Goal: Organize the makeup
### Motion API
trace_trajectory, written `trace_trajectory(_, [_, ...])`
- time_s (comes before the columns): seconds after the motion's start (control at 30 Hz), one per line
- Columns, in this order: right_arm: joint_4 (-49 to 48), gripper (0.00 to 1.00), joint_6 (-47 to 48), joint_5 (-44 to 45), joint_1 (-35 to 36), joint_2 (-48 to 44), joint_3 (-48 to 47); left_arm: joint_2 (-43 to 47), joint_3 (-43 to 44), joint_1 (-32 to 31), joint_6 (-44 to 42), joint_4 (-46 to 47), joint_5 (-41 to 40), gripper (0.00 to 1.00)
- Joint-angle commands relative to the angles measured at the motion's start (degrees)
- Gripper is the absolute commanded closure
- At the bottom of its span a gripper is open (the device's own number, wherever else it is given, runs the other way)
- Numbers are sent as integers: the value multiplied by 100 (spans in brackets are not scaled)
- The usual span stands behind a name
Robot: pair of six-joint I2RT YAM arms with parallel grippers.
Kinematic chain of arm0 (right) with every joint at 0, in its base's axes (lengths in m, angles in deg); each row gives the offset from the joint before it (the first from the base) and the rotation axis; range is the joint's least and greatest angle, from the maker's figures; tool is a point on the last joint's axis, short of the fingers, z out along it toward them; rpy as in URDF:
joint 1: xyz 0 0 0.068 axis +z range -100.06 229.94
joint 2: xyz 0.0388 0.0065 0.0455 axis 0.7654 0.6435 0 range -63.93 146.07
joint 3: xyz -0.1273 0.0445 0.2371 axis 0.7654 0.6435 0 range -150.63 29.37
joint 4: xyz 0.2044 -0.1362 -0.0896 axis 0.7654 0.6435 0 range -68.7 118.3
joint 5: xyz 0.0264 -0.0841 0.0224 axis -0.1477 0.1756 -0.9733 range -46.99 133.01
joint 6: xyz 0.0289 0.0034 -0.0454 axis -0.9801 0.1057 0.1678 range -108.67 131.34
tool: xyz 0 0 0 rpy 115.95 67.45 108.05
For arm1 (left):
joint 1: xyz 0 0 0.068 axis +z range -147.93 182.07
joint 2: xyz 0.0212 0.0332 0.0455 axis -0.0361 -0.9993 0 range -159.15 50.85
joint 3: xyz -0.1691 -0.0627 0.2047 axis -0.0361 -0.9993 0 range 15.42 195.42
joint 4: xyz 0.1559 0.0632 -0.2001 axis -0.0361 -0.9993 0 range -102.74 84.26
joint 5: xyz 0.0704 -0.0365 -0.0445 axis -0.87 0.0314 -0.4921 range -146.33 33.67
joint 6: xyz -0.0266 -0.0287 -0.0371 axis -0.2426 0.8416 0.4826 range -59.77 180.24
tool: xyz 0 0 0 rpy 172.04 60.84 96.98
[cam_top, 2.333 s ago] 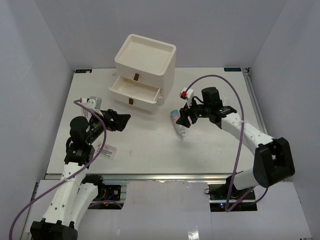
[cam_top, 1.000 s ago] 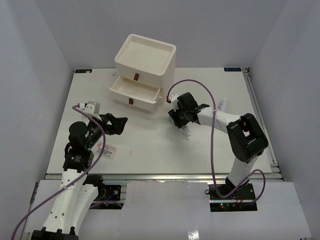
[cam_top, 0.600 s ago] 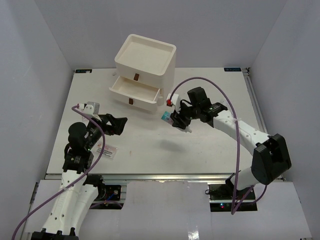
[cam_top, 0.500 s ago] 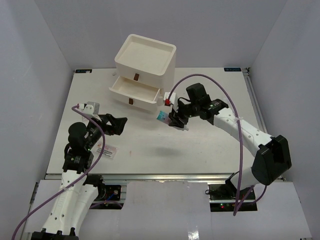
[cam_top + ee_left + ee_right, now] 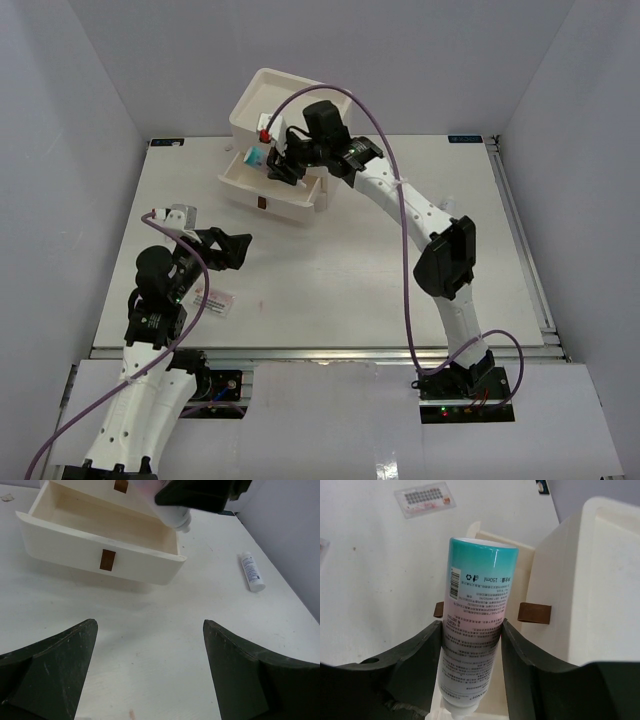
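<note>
While left gripper (image 5: 149, 627) hovers high, jaws wide, right gripper (image 5: 470, 632) outstretched above drawer (image 5: 65, 542), clamping teal-pink tube (image 5: 479, 575).

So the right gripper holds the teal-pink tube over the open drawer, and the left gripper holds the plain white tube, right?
No. The left gripper is open and holds nothing: the left wrist view shows the plain white tube lying on the table, apart from it. The right gripper does hold the teal-pink tube over the open drawer.
</note>
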Motion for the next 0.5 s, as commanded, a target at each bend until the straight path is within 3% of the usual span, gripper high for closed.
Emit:
trace_trajectory(0.0, [-338,77,-211,893,178,345,-488,47,78,17,-58,-65,-150,2])
trace_trajectory(0.07, [-525,67,-214,1242,209,463,-374,46,68,17,-61,-46,-135,2])
trace_trajectory(0.17, [-585,39,-138,1462,203,492,-255,36,66,17,-61,-46,-135,2])
trace_trajectory(0.27, [-529,25,-119,1271,200,281,-69,46,60,17,-61,-37,-135,2])
trace_trajectory(0.3, [-498,21,-128,1186,200,213,-6,55,60,17,-61,-37,-135,2])
trace_trajectory(0.47, [-363,19,-269,1018,174,-346,204,64,51,17,-61,-37,-118,2])
